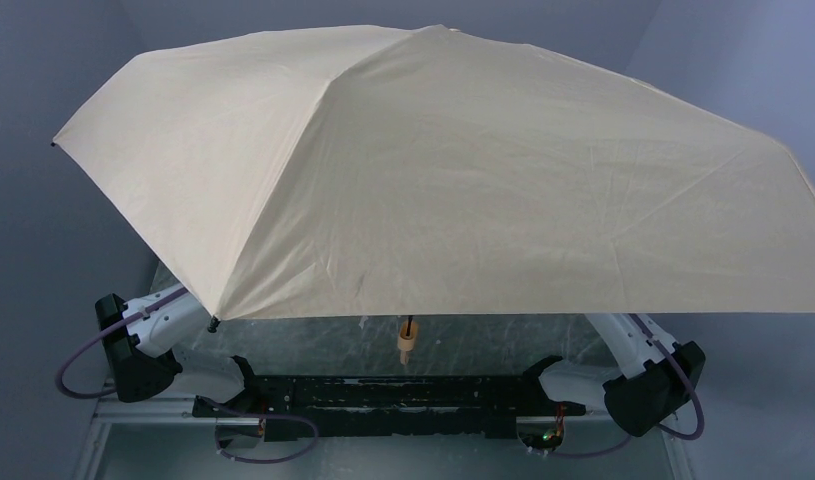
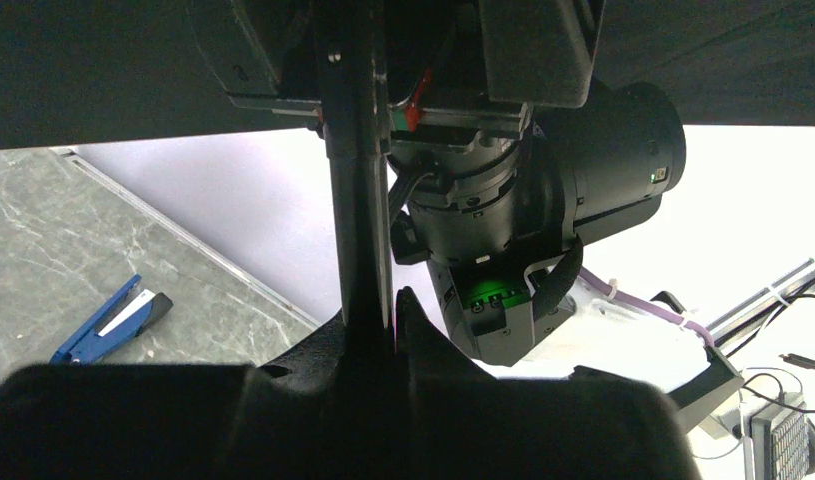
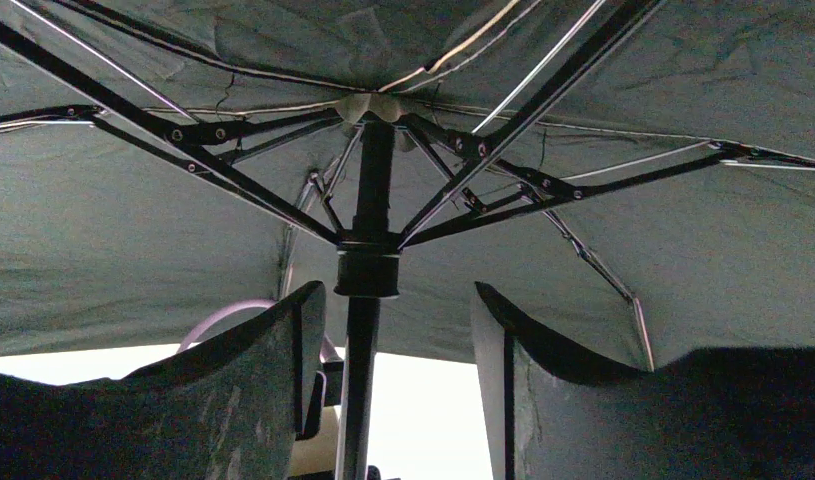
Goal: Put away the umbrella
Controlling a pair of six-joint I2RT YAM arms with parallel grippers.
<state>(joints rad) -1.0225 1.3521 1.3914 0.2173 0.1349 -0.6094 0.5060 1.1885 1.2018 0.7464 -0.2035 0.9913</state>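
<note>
- Tan fabric fills most of the top view: the umbrella (image 1: 463, 170) is fully open, its canopy spread above the table (image 1: 483, 335) and hiding both grippers from that camera.
- Pale tan-orange handle (image 1: 407, 340) hangs just under the near canopy edge, about midway between the left arm (image 1: 163, 325) and the right arm (image 1: 633, 360).
- Left wrist view: the left gripper (image 2: 378, 325) is closed tight around the dark shaft (image 2: 358, 200), a finger pressed to either side of it. The shaft runs straight up from the grip to the dark underside of the canopy.
- Same view: a blue-black clip tool (image 2: 111, 322) lies flat on the grey marbled surface, well apart from the shaft (lower left of the frame).
- Right wrist view, looking up at the black lining: the right gripper (image 3: 398, 295) stands wide, holding nothing. The shaft rises between its fingers (image 3: 283, 380), nearer the left-hand one, with a gap visible on both sides.
- The runner (image 3: 366, 272) sits on the shaft just above the fingertips; the ribs (image 3: 203, 170) fan out from it to the lining.
</note>
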